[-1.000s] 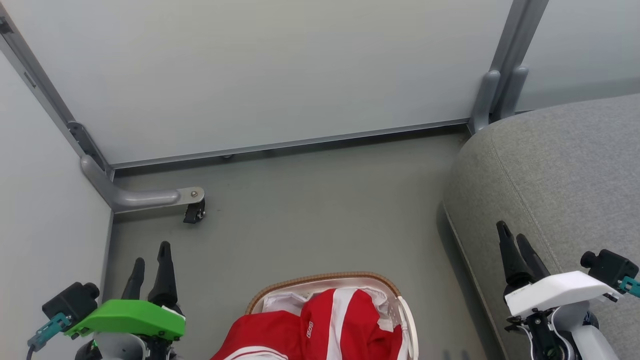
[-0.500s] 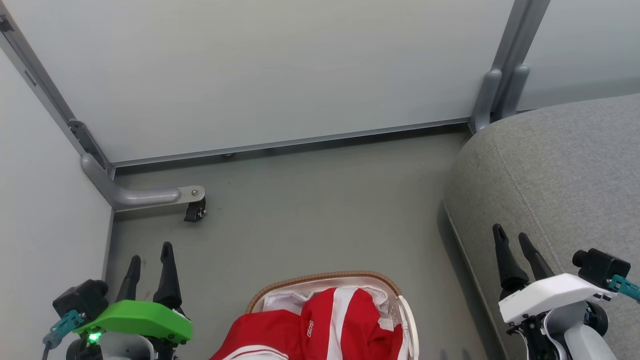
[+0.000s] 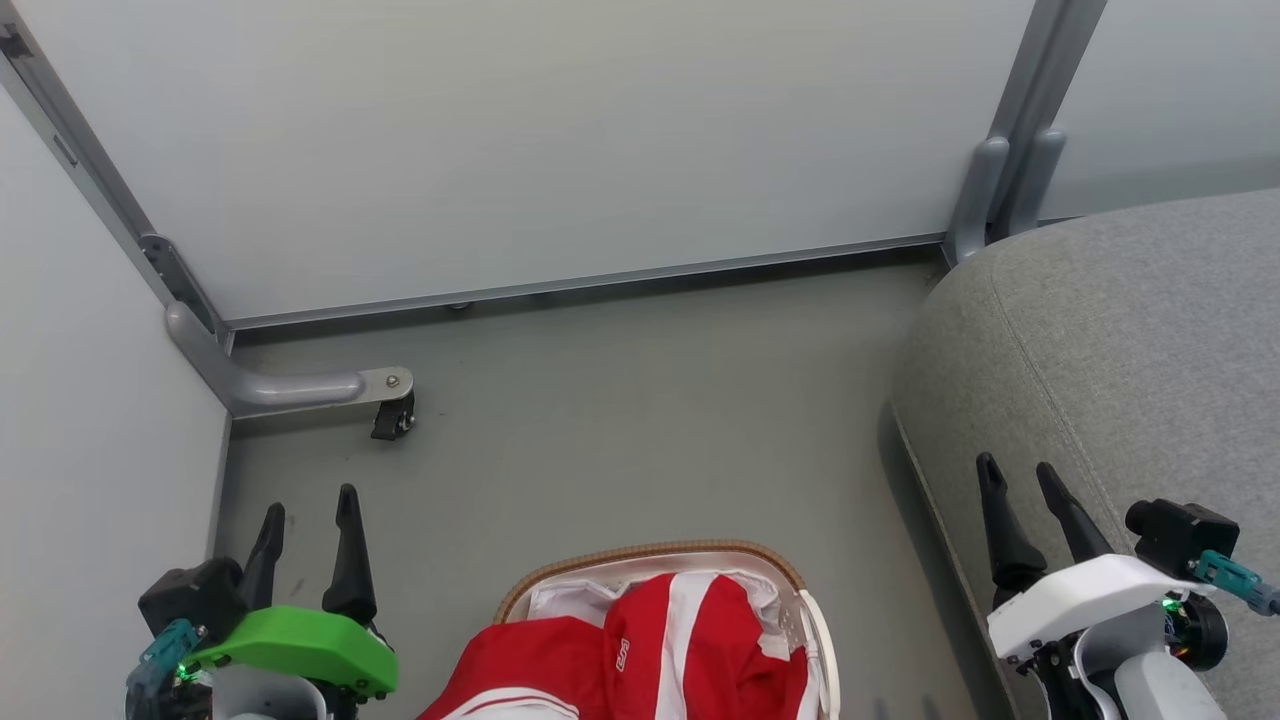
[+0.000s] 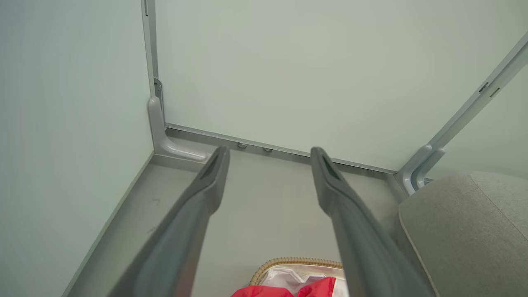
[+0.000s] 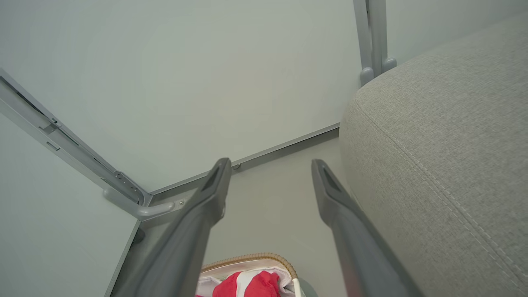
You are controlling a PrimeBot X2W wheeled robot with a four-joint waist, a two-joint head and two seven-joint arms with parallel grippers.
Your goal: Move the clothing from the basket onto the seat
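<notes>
Red clothing [image 3: 640,655] with white stripes is heaped in the basket [image 3: 650,553], whose brown woven rim and white liner show at the bottom centre of the head view. The clothing [image 4: 288,291] and basket rim [image 4: 288,261] also peek in at the bottom of the left wrist view, and the clothing [image 5: 247,286] in the right wrist view. The grey fabric seat [image 3: 1130,350] fills the right side. My left gripper [image 3: 308,508] stands open to the left of the basket, above the floor. My right gripper [image 3: 1018,472] stands open over the seat's left edge. Neither holds anything.
Pale partition panels with grey metal frames close off the back and left. A bent grey foot with a small black caster [image 3: 392,420] juts onto the floor at the left. A double grey post [image 3: 1000,190] stands beside the seat's back corner. Grey floor [image 3: 640,420] lies between panels, basket and seat.
Both grippers have turned a little, the left one shifting slightly right and the right one slightly left. The clothing and basket have not moved.
</notes>
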